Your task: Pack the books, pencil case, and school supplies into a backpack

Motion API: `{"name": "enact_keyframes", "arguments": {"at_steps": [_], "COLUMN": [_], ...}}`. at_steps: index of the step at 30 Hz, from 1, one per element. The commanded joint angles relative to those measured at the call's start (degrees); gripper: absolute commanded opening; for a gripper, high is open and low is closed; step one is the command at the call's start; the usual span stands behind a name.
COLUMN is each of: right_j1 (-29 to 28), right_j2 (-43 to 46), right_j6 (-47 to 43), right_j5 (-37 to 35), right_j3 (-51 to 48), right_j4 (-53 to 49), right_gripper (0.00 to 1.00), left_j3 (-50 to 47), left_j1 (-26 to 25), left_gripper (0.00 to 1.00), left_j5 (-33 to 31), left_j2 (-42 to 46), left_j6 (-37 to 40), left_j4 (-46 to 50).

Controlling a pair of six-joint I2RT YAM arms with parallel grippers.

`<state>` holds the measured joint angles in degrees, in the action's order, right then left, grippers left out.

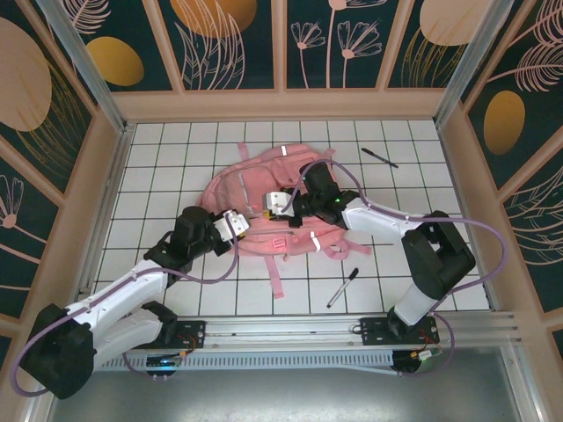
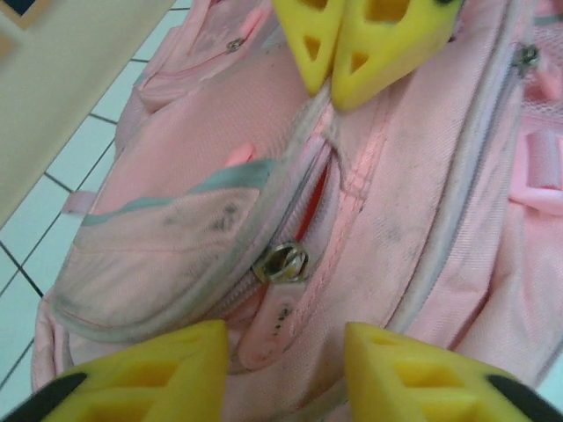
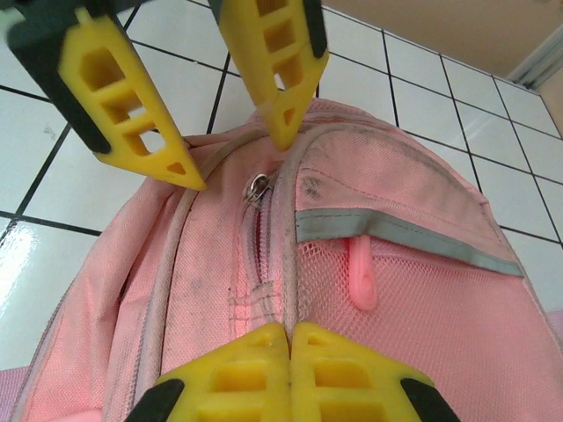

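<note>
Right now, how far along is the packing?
Done: nothing I can confirm. The backpack zip gapes only slightly beside its slider. In hand: the left gripper is open astride the slider, and the right gripper is shut at the zip seam. Left: the far pen and near pen lie on the table, unpacked.

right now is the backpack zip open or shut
Slightly open: a short red gap shows in the backpack next to the zip slider.

Pink backpack [image 1: 251, 189], grey reflective strip [image 3: 413, 237]
</note>
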<state>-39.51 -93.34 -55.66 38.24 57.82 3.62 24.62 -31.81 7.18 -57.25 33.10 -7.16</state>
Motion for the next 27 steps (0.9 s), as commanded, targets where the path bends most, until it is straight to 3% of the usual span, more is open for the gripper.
{"name": "enact_keyframes", "arguments": {"at_steps": [1,8,12,17,19,22,24,27], "right_j1": [-0.6,-0.7,-0.7,-0.6,-0.6,-0.6,-0.7,-0.7], "right_j2": [4.2,5.0,5.2,6.0,6.2,6.3,6.4,6.1], "right_j6": [2.1,2.0,2.2,2.9,3.5,4.3,5.1,5.0], "right_j5": [5.0,5.5,5.6,5.6,6.0,6.5,6.7,6.9], "right_j3": [-0.1,-0.6,-0.9,-1.8,-2.0,-2.4,-2.8,-2.7], "right_j4": [5.7,5.4,5.9,7.3,7.8,8.8,9.8,9.9], "right_gripper": [0.00,0.00,0.00,0.00,0.00,0.00,0.00,0.00], "left_j3": [-2.6,-2.6,-1.3,-2.4,-2.6,-4.1,-4.1,-2.5], "left_j1": [-0.1,0.0,-0.1,-0.1,-0.1,-0.1,0.0,-0.1], "left_gripper": [0.26,0.25,0.25,0.31,0.41,0.47,0.43,0.27], "left_j5": [-4.1,-5.7,-3.2,-0.6,0.8,-0.3,-1.3,0.5], "left_j2": [-0.6,-2.6,-2.7,-2.1,-1.7,-1.0,-1.0,-1.6], "left_j6": [2.8,0.6,-0.1,0.6,-0.8,-2.4,-2.6,-1.8], "left_j4": [-6.7,-10.3,-9.7,-10.3,-10.3,-12.9,-12.9,-10.0]}}
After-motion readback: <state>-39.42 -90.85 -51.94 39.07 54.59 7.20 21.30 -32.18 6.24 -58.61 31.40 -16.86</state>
